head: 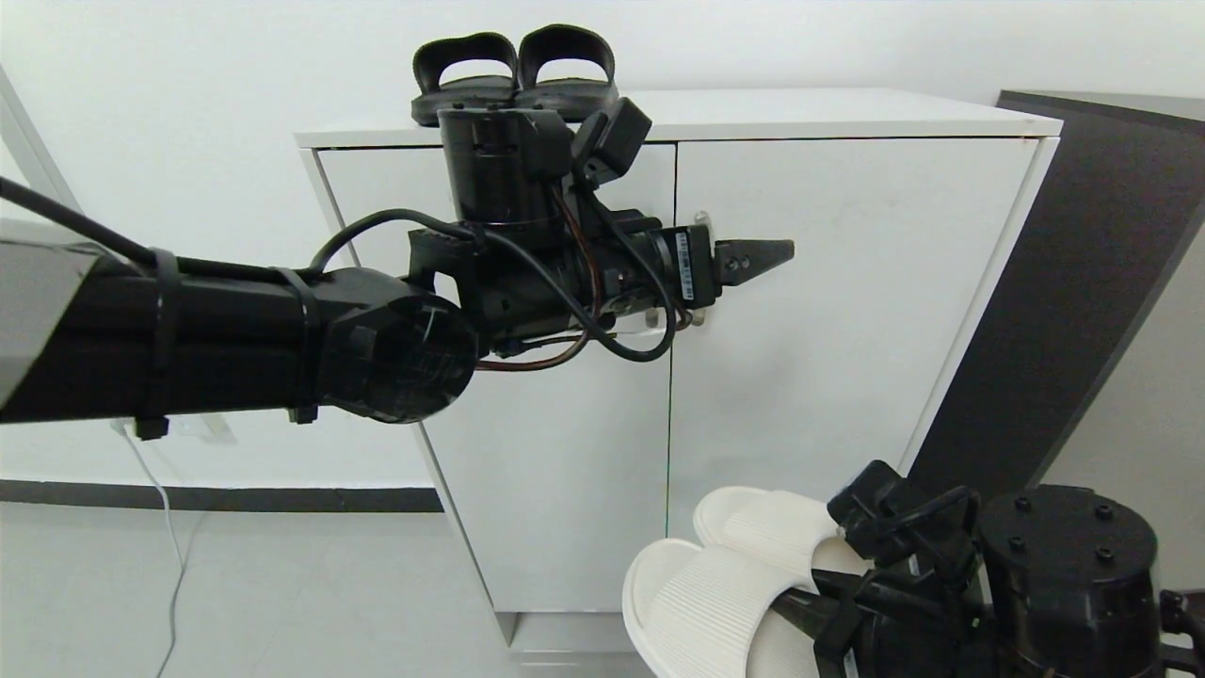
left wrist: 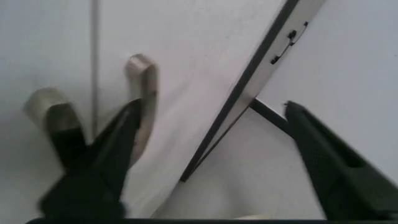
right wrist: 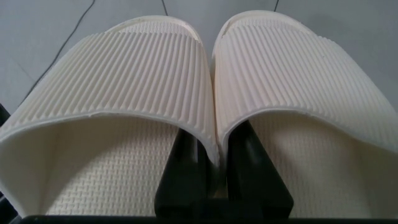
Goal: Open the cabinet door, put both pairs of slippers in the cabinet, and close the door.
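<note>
Both doors of the cabinet [head: 847, 282] are shut, so the task is at its opening step. The left hand [head: 764, 255] hangs at the front of the cabinet, by the seam where the two handles [left wrist: 144, 81] stand side by side. Its fingers are apart: one fingertip [left wrist: 127, 121] lies right against a handle, the other is off to the side with the wall and floor behind it. No handle is gripped yet.

The black slippers [head: 513, 75] sit as a pair on top of the cabinet, at its front edge, just above the left arm [head: 235, 330]. The white slippers [head: 715, 584] are held low in front of the cabinet, below the right-hand door. The right hand [right wrist: 217, 180] is clamped on them, one finger inside each slipper and pinching the two inner walls together.

Several things could go wrong from here:
- The near finger sits so close to the handles that closing could catch both, or pinch beside one, and the smooth metal may slip out on the pull.
- A door swinging out could strike the white slippers or the right hand, which wait in front of the cabinet.
- Lifting the left arm could nudge the black slippers off the cabinet top.
- The white pair hangs on a pinch of soft walls alone, so a jolt might shake one loose.
</note>
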Controlling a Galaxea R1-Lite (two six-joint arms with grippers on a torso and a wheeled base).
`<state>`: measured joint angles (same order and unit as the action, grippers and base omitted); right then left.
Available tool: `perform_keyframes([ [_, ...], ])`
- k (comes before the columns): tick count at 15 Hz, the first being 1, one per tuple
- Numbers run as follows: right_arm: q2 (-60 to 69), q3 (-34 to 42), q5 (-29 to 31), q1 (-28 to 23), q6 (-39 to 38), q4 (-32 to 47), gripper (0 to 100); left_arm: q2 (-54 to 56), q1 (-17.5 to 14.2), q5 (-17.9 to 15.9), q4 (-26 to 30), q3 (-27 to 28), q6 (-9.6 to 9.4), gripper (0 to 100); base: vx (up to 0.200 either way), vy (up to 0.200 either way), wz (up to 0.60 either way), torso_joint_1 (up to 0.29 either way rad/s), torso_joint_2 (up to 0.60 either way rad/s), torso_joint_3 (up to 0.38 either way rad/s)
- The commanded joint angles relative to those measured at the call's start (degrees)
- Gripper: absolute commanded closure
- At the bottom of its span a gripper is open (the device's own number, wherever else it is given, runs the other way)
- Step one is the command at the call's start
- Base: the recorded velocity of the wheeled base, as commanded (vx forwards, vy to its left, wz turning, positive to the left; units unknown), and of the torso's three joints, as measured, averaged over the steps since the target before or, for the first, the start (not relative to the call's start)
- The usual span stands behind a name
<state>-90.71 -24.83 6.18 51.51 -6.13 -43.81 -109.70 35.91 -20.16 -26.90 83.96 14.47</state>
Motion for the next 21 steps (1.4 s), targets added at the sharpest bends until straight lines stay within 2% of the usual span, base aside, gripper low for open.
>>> perform_keyframes([
  [1, 0.09, 0.31, -0.20, 0.09, -0.02, -0.04, 100, 0.02, 0.12, -0.14, 0.01, -0.28, 0.12, 100, 0.000, 0.000, 0.00, 0.000, 0.00, 0.000],
  [4, 0.71, 2.16, -3.19, 0.17, 0.07, -0.13, 100, 1.42, 0.74, 0.04, -0.08, -1.60, 0.30, 100, 0.000, 0.000, 0.00, 0.000, 0.00, 0.000],
  [5, 1.24, 3.56, -6.36, 0.17, 0.07, -0.13, 100, 3.36, 1.62, 0.04, -0.08, -4.15, 0.38, 100, 0.000, 0.000, 0.00, 0.000, 0.00, 0.000],
  [8, 1.41, 5.41, -9.08, 0.17, 2.62, -0.40, 100, 8.01, 4.25, -0.05, -0.34, -9.95, 0.30, 100, 0.000, 0.000, 0.00, 0.000, 0.00, 0.000],
  [11, 1.76, 7.17, -10.93, 0.53, 3.32, -3.30, 100, 11.18, 5.48, 0.04, -0.52, -13.38, 0.21, 100, 0.000, 0.000, 0.00, 0.000, 0.00, 0.000],
  [14, 1.76, 7.69, -11.01, 1.05, 3.67, -3.65, 100, 15.40, 5.48, 0.21, -1.66, -18.48, 0.03, 100, 0.000, 0.000, 0.00, 0.000, 0.00, 0.000],
  [15, 1.76, 7.69, -11.01, 1.05, 3.67, -3.65, 100, 15.40, 5.48, 0.21, -1.66, -18.48, 0.03, 100, 0.000, 0.000, 0.00, 0.000, 0.00, 0.000],
  [16, 1.76, 7.78, -11.01, 1.58, 3.67, -3.65, 100, 18.12, 5.22, 0.21, -3.15, -21.55, 0.12, 100, 0.000, 0.000, 0.00, 0.000, 0.00, 0.000],
  [17, 1.59, 7.78, -11.01, 1.93, 3.67, -3.65, 100, 18.21, 4.43, 0.21, -3.24, -21.99, 0.38, 100, 0.000, 0.000, 0.00, 0.000, 0.00, 0.000],
  [21, 1.68, 7.87, -10.75, 2.99, 3.67, -3.56, 100, 15.66, 0.56, -0.40, -3.68, -20.85, 3.46, 100, 0.000, 0.000, 0.00, 0.000, 0.00, 0.000],
])
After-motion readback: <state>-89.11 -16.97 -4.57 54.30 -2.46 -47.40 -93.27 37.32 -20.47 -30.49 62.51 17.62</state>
